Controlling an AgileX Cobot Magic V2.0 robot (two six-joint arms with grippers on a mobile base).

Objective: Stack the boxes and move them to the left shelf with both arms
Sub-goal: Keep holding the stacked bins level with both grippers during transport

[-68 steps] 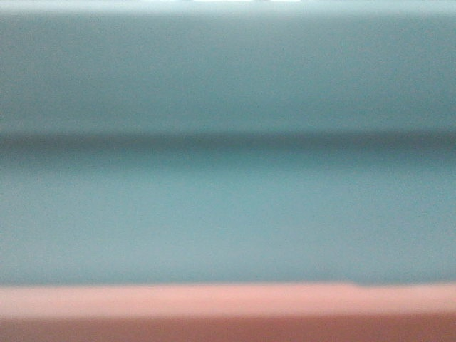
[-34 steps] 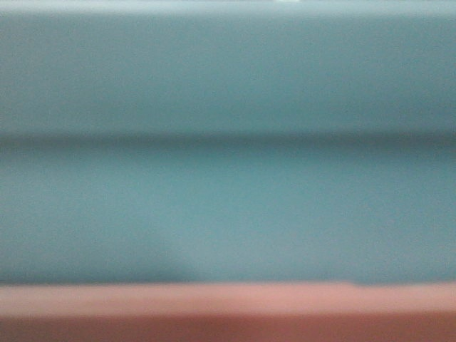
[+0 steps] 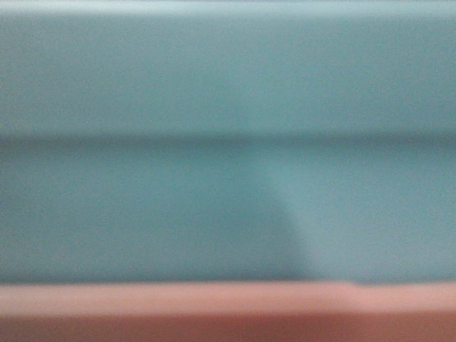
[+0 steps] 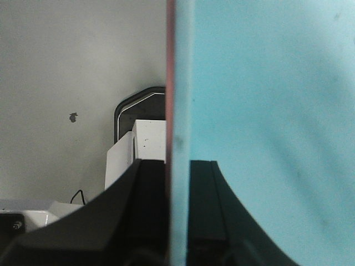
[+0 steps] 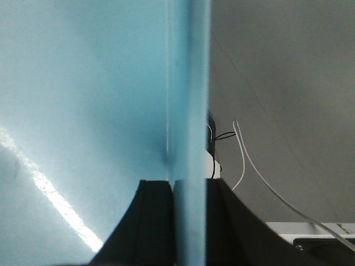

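The light blue box fills the front view at very close range. The salmon pink box shows as a band along the bottom. In the left wrist view the left gripper is shut on the stacked walls. The thin pink edge lies outside and the blue wall inside, with one black finger on each side. In the right wrist view the right gripper is shut on the blue box's upright wall. The left shelf is out of view.
Beyond the left gripper stand a white block and a dark, light-rimmed object on a grey surface. A white cable and a thin black wire run over the grey surface past the right gripper.
A darker shadow has spread from the left toward the middle of the blue wall's lower half. The bright sliver at the top edge has gone. The pink band stays put.
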